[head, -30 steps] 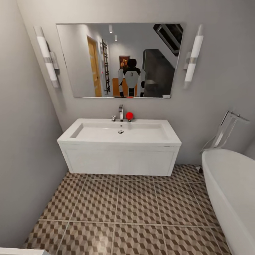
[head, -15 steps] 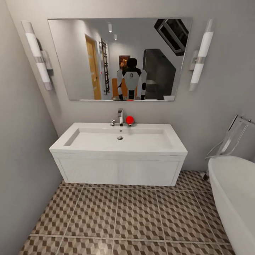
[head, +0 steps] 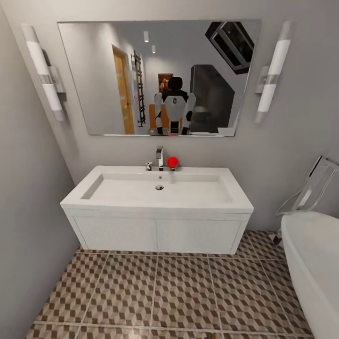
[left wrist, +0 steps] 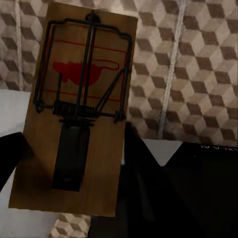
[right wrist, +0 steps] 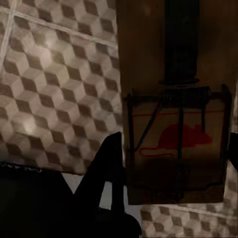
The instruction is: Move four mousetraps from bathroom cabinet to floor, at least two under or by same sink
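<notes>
Clearly 2 wooden mousetraps (left wrist: 74, 114) (right wrist: 173, 99), red mouse prints.

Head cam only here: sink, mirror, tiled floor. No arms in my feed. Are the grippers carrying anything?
Observer: Yes. The left gripper holds a mousetrap, seen in the left wrist view.
Operator: And the right?
Observer: The right gripper holds a second mousetrap.
Operator: What's under them?
Observer: The cube-patterned bathroom floor lies behind both traps; neither trap looks set down yet.
</notes>
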### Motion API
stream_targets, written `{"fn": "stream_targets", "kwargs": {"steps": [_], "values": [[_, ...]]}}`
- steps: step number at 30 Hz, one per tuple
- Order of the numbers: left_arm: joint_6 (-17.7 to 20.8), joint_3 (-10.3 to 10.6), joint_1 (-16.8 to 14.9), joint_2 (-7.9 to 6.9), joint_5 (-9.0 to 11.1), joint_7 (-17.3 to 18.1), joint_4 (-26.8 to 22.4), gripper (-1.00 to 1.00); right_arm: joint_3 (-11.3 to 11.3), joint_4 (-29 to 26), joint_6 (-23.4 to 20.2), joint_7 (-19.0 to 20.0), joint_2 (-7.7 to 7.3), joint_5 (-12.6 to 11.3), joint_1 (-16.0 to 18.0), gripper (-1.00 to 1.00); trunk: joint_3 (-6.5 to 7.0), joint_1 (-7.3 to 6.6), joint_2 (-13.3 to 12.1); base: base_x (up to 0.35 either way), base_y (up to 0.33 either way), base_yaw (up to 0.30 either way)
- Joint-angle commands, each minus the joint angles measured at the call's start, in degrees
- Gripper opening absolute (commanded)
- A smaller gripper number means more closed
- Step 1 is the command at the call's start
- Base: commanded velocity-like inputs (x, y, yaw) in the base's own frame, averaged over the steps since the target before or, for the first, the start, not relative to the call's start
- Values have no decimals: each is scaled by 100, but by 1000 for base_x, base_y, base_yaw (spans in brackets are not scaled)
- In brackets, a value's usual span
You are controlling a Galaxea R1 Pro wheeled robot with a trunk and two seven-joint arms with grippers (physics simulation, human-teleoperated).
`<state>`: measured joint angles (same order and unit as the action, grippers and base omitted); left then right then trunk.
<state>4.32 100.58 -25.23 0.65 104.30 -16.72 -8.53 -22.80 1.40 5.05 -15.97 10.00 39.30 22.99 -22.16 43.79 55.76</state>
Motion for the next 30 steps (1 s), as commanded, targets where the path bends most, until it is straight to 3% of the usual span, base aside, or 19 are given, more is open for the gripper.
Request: {"fn": "stream_targets", "kwargs": {"steps": [1,2,5,8,10,13,19,30], "values": [[198,-42,-157,87,-13,-40,202,-100,-137,21,-210,-836,-38,-101,318,-100,-8,0,5,0,0,0],[594,-83,-449,166,-12,-44,436,-100,-195,25,-659,-923,-5,-203,735,-100,-8,0,5,0,0,0],[1560,-121,-1083,222,-11,-14,638,-100,-297,3,-1372,-994,0,-681,1324,-100,-8,0,5,0,0,0],[1940,-131,-1464,260,-18,4,678,-100,-335,-2,-1611,-1026,0,-1324,1755,-100,-8,0,5,0,0,0],[2045,-133,-1704,288,-22,5,683,-100,-343,-2,-1715,-1050,0,-1506,1938,-100,-8,0,5,0,0,0],[2101,-136,-1997,301,-23,5,685,-100,-345,-6,-1829,-1074,0,-1598,2108,-100,-8,0,5,0,0,0],[2066,-135,-2256,301,-36,10,686,-100,-348,0,-1884,-1086,-15,-1639,2267,-100,-8,0,5,0,0,0],[2044,-127,-2286,298,-42,12,677,-100,-314,24,-1868,-1010,0,-1619,2263,-100,-8,0,5,0,0,0]]}}
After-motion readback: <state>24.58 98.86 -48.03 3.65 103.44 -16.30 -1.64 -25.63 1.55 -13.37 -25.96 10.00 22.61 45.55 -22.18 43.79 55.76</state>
